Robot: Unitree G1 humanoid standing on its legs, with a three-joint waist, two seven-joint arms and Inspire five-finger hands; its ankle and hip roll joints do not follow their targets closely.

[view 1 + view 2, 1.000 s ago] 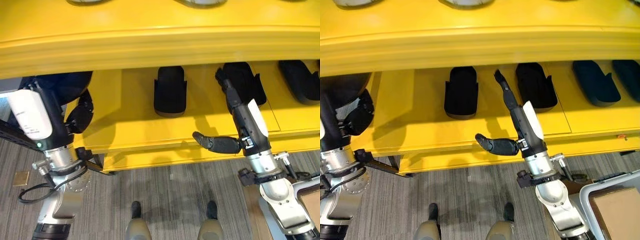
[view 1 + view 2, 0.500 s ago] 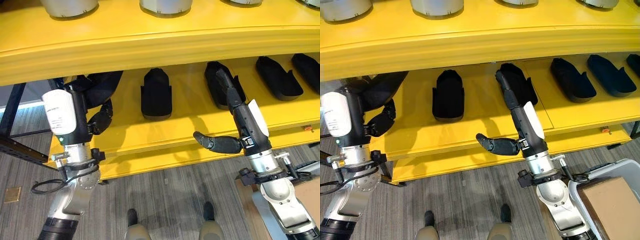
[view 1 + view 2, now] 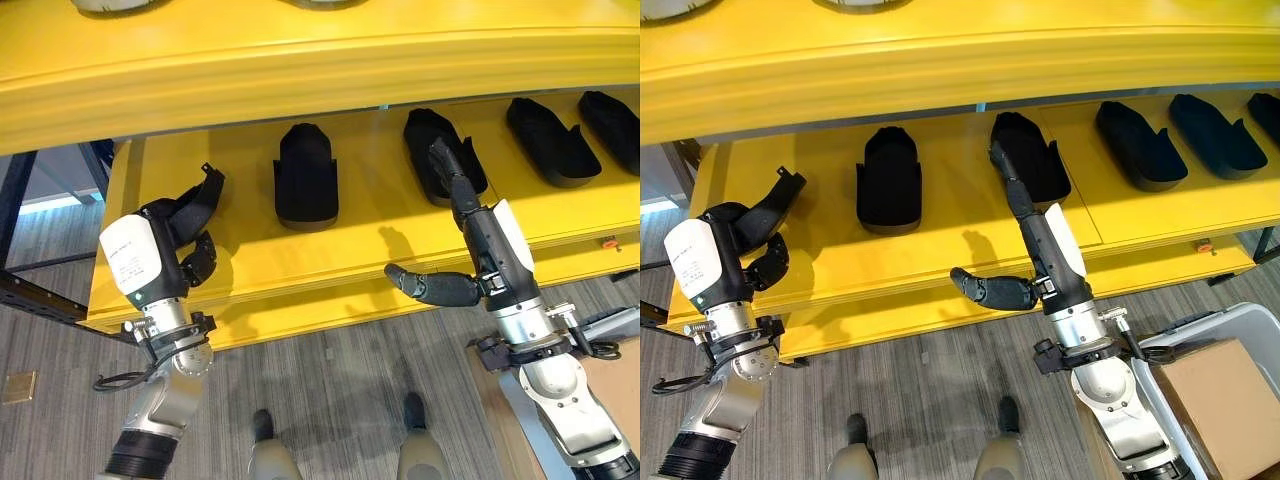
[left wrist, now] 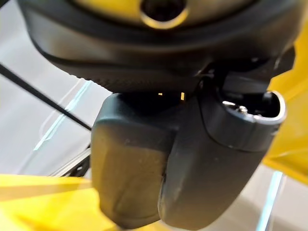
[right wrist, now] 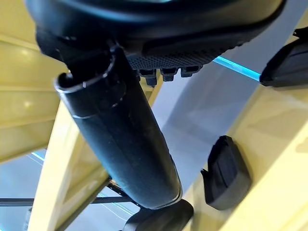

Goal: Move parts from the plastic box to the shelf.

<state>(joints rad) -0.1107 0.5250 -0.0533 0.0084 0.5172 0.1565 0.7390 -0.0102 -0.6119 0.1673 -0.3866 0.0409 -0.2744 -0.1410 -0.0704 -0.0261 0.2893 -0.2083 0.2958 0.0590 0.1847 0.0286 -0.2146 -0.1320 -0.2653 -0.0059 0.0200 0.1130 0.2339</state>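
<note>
Black moulded parts sit in a row on the lower yellow shelf (image 3: 940,250): one (image 3: 888,178) toward the left, a second (image 3: 1032,158) just right of it, then three more (image 3: 1138,145) (image 3: 1218,135) further right. In my left hand (image 3: 750,235) I see another black part (image 3: 775,200), my fingers curled around it above the left end of the shelf board; I cannot tell whether it touches the board. My right hand (image 3: 1025,235) reaches over the shelf with its fingers (image 3: 1008,178) stretched straight toward the second part, their tips right at its near left edge, and the thumb (image 3: 985,290) sticking out sideways above the shelf's front lip. That hand holds nothing. In the right wrist view I see the straight thumb and a black part (image 5: 226,173) lying on yellow board beyond it. The grey plastic box (image 3: 1200,330) stands on the floor at my lower right, with a brown cardboard piece (image 3: 1225,400) inside it.
</note>
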